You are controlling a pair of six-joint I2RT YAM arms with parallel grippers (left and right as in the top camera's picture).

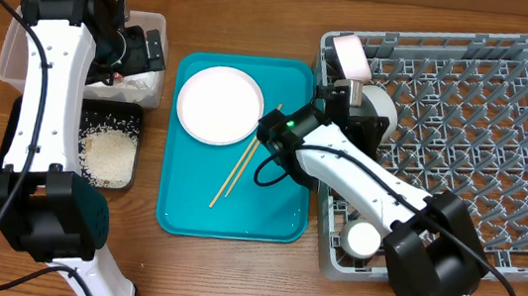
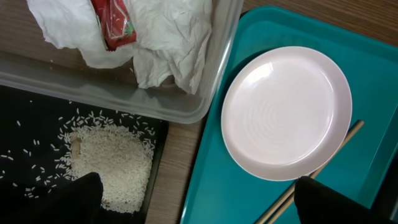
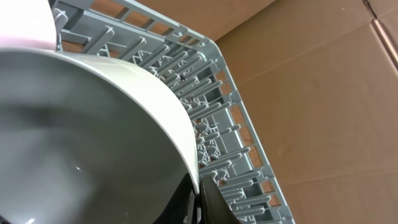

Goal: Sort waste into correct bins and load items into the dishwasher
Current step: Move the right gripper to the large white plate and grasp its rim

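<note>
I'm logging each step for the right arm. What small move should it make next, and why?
Probably lower the bowl between the pegs of the dish rack and let go: the right gripper appears to hold it over the rack's left side.

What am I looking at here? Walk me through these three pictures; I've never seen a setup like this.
Two white robot arms work at a wooden table. The top picture looks straight down; the other two come from cameras on each arm's wrist.

The left hand hovers by a clear tub holding a crumpled napkin and a red wrapper. Below it, a black tray holds rice.

In the middle, a teal tray carries a plate and chopsticks.

The right hand is at the grey dish rack, apparently holding a pale bowl. A cup and an upright plate already sit there.
</note>
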